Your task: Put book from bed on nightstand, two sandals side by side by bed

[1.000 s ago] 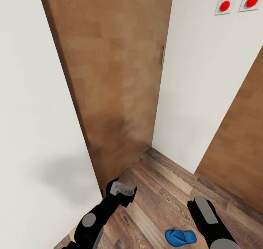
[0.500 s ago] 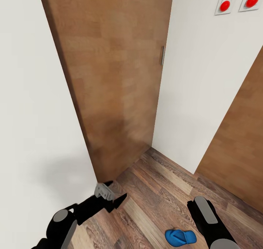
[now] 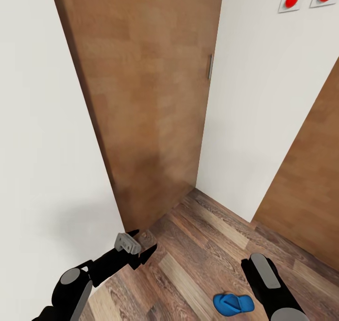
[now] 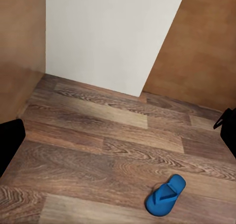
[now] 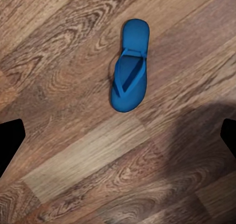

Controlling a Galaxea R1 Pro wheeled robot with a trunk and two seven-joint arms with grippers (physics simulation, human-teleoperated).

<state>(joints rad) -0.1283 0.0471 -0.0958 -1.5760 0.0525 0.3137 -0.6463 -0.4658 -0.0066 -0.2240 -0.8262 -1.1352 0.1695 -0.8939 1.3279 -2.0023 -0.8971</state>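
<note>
One blue sandal (image 3: pixel 233 304) lay flat on the wood floor (image 3: pixel 197 260) at my 5 o'clock, beneath my right gripper (image 3: pixel 263 269), fingers spread wide and empty like my left gripper's (image 3: pixel 134 245); judged step: sandal pickup, next requiring a lowered, centred right reach.

Open plank floor (image 3: pixel 207 245) fills the lower middle of the head view, free except for 1 sandal (image 3: pixel 233 304) at the bottom edge. A white wall (image 3: pixel 42 170) closes the left, a wood door (image 3: pixel 150 100) the upper centre, and another wall (image 3: pixel 263 114) the right.
</note>
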